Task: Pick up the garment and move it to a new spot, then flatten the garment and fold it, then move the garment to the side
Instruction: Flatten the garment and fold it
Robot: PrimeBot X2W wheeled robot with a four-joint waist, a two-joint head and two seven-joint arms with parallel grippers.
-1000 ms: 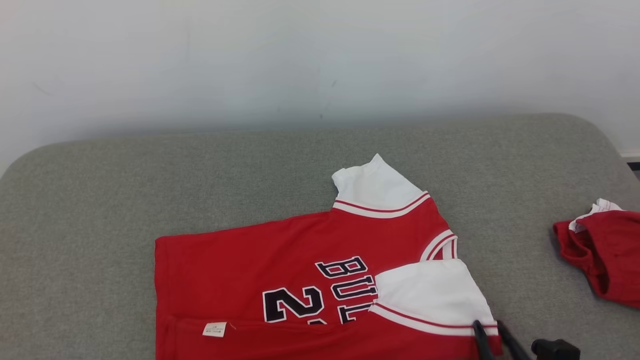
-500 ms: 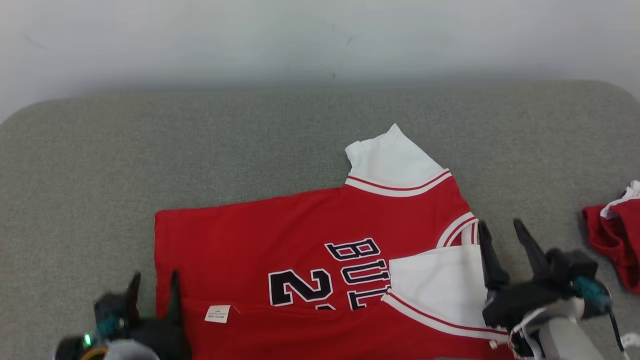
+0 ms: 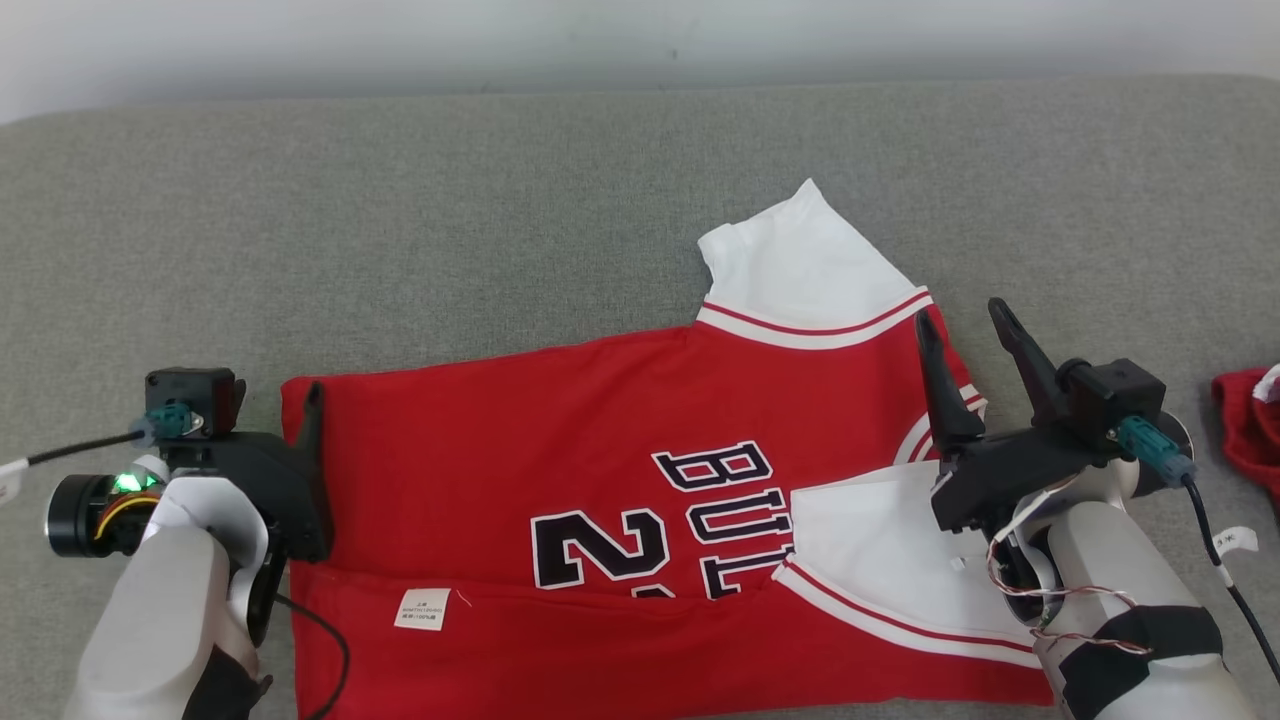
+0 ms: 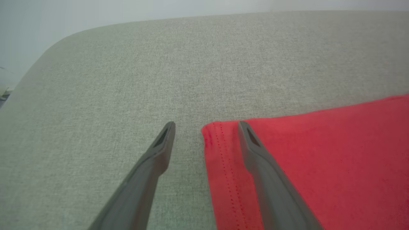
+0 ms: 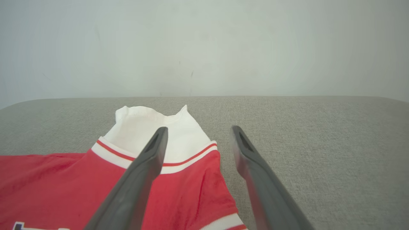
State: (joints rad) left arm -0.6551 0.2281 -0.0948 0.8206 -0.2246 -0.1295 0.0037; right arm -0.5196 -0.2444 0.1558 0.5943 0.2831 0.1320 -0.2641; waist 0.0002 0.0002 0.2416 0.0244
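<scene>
Step in hand: folding, judged from how the cloth lies.

- Jersey (image 3: 600, 480) lies flat on the near half of the bench (image 3: 400, 220), hem toward the left end, collar toward the right end.
- The near long side looks already turned in: a folded strip with the label runs along the near edge, and the near sleeve lies over the chest. The far sleeve (image 3: 800, 260) sticks out toward the far edge, not yet folded.
- Left gripper (image 4: 207, 124): fingers spread, nothing between them, poised at the far hem corner; one finger is over the cloth, the other over bare bench. Contact: cannot tell.
- Right gripper (image 3: 959, 312): fingers spread, empty, at the far shoulder beside the collar.
- A second red garment (image 3: 1250, 420) sits at the right end, well apart.

Judgement on the next move: both grippers need to drop onto the far edge, pinch hem corner and shoulder together, then carry that side toward the near edge, keeping level so the sleeve tucks in without bunching.
</scene>
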